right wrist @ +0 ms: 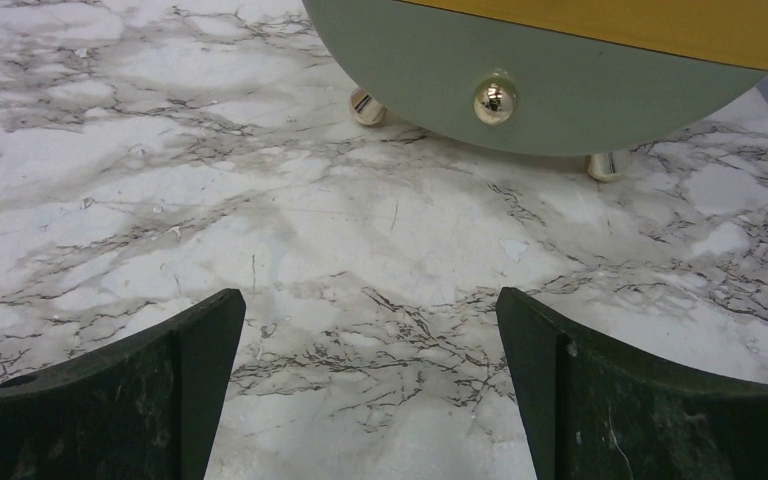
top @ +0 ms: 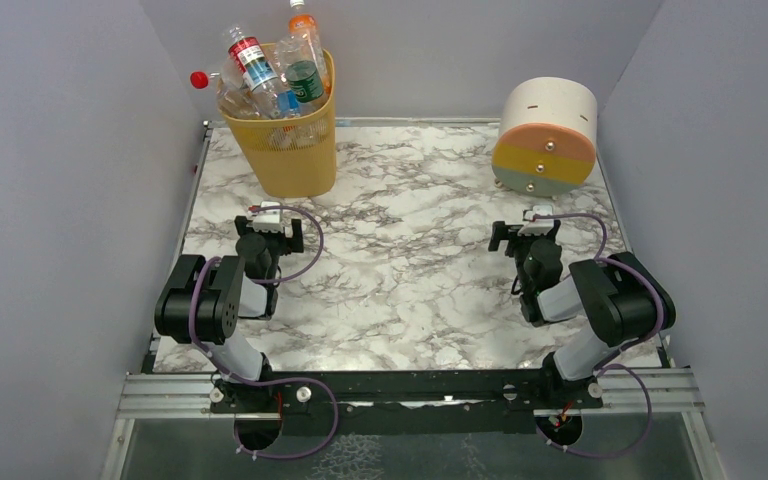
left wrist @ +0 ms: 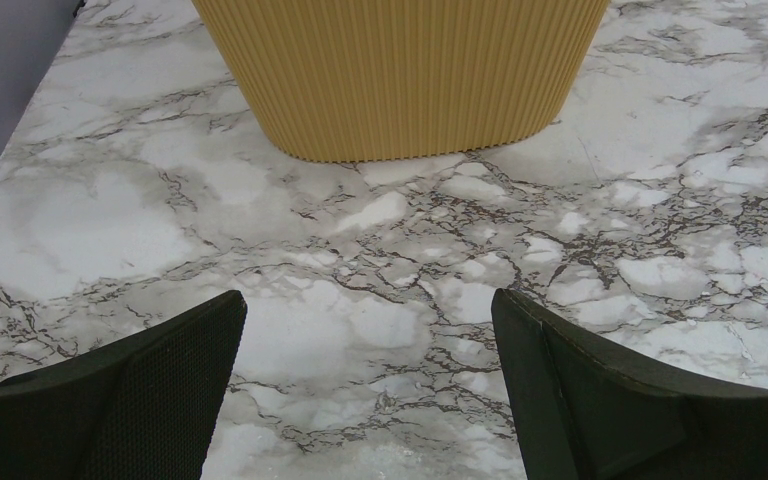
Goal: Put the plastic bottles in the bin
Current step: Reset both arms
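The yellow-orange bin (top: pixel 288 150) stands at the far left of the marble table, heaped with several plastic bottles (top: pixel 275 75) whose necks and coloured caps stick out above its rim. In the left wrist view only the bin's ribbed lower wall (left wrist: pixel 400 80) shows, straight ahead. My left gripper (top: pixel 270 222) (left wrist: pixel 368 310) hovers open over bare marble a short way in front of the bin, nothing between its fingers. On the right side my right gripper (top: pixel 526 228) (right wrist: pixel 370 305) is also open and empty, facing the round drum.
A round white, orange and grey drum (top: pixel 547 137) with small metal knobs stands on stubby feet at the far right; its grey lower face (right wrist: pixel 560 90) fills the top of the right wrist view. Grey walls enclose the table (top: pixel 410 260) on three sides.
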Robot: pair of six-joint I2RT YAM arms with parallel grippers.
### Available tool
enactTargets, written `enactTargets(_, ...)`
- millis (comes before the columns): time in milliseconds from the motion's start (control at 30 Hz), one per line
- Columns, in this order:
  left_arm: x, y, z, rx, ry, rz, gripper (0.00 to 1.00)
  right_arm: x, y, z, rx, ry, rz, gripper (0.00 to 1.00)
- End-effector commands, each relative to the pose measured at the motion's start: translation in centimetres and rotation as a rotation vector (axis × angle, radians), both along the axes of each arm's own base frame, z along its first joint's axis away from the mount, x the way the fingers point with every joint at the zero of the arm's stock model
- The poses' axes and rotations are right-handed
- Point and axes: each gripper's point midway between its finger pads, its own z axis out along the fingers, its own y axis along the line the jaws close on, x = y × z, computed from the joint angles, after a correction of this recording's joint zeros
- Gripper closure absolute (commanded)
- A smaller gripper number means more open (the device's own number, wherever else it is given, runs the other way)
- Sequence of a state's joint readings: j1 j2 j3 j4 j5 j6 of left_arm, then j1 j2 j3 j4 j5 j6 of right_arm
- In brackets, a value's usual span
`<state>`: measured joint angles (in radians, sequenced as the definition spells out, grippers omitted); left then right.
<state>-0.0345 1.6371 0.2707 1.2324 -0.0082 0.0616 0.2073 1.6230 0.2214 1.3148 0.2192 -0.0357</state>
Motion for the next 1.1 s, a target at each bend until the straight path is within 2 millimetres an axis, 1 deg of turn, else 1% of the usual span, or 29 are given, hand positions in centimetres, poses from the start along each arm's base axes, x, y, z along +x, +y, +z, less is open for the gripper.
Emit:
enactTargets(0,0.29,0.21,0.59,-0.010,-0.027,0.013,0.01,0.41,0.29,0.37,0.014,-0.008,0.018,0.01)
enactTargets(333,0.18,0.23,0.54,-0.009,-0.025,0.014,0.01,0.43,0.28,0.53,0.015,-0.018,0.017,0.01)
enactTargets(867,0.39,0.31,0.41,-0.010,-0.018,0.021,0.01,0.67,0.26,0.13,0.021,0.003,0.024,0.01)
enactTargets(1067,0.18,0.29,0.59,-0.004,-0.026,0.026,0.01,0.40,0.14,0.49,0.021,-0.017,0.023,0.01)
